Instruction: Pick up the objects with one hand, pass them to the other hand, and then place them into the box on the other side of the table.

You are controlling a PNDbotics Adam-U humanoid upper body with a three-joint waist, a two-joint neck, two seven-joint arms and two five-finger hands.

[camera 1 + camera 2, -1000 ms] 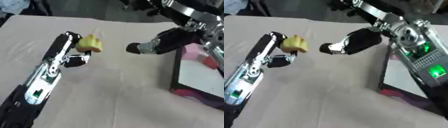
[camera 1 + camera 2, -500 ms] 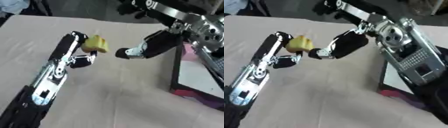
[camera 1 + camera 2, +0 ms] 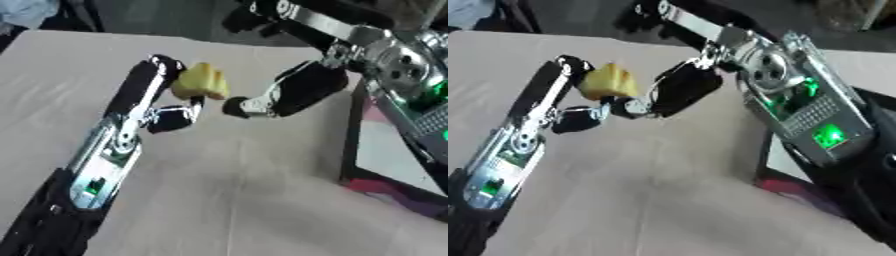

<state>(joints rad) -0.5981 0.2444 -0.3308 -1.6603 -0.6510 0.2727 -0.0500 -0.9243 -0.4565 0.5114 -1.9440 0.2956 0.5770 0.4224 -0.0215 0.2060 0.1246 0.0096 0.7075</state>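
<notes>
Left eye view: left robot hand (image 3: 166, 92) pinching yellow obj (image 3: 200, 82), arm extended.

Above the desk (image 3: 262, 190), the left hand (image 3: 171, 95) grips a yellow chunk (image 3: 199, 83). The right hand (image 3: 284, 95) hangs just beside that chunk, fingertips (image 3: 234, 106) pointing toward it. The box (image 3: 394, 155) lies right of the chunk.

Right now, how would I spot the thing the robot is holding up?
Follow the long black and silver arm rising from the lower left of the table to the left hand. Pinched there is a yellow lump, the only yellow thing, facing the right hand.
</notes>
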